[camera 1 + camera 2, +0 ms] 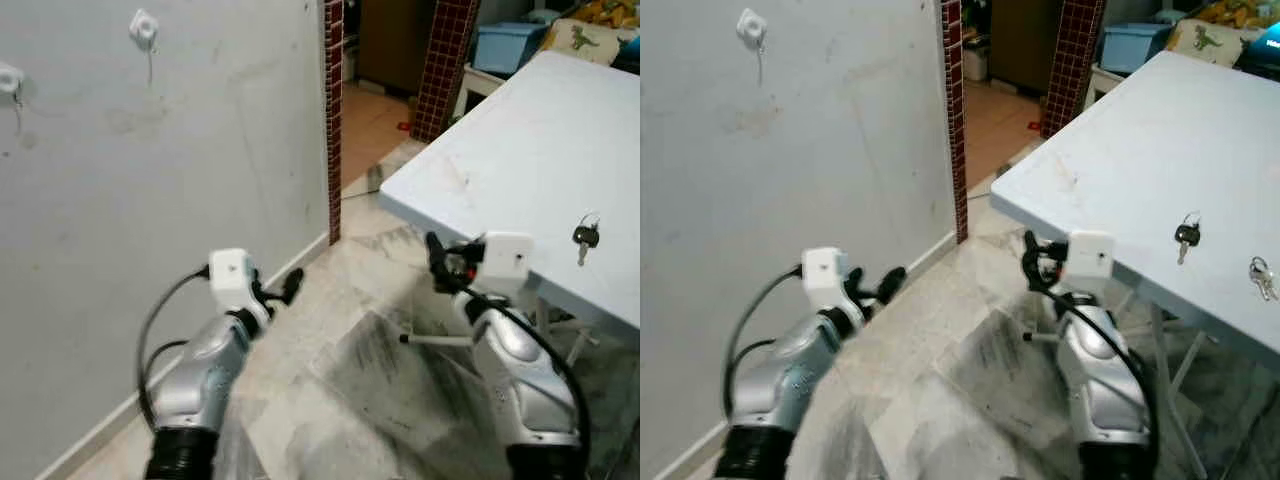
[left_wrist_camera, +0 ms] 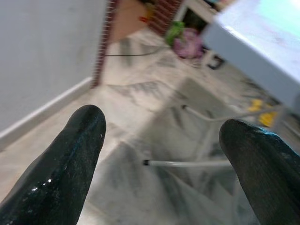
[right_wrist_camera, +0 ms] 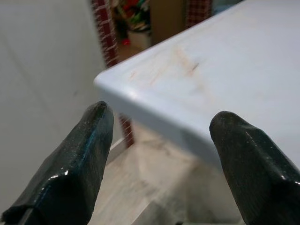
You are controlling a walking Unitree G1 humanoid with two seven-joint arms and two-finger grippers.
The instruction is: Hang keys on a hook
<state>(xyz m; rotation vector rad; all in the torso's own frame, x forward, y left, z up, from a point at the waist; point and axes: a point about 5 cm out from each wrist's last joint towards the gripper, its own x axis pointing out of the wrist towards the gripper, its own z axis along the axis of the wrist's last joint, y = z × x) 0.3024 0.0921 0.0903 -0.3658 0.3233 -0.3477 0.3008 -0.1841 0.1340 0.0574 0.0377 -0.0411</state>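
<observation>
The keys point(image 1: 586, 238) lie on the white desk point(image 1: 520, 150) at 3 o'clock, near its front edge. Two white hooks point(image 1: 144, 28) are fixed to the wall at 10 o'clock. The left end effector point(image 2: 161, 154) and right end effector point(image 3: 157, 150) are both spread wide and empty, the right at the desk corner.

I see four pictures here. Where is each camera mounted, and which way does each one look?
Left eye view: on the head, looking forward and down at the grey wall with white plastic hooks, the white table and a dark-headed key; both silver arms show.
Right eye view: beside it, same scene, plus a second silver key bunch.
Left wrist view: looks along the open left end effector at the marble floor.
Right wrist view: looks along the open right end effector at the table corner.
Both wrist views share the table edge.
</observation>
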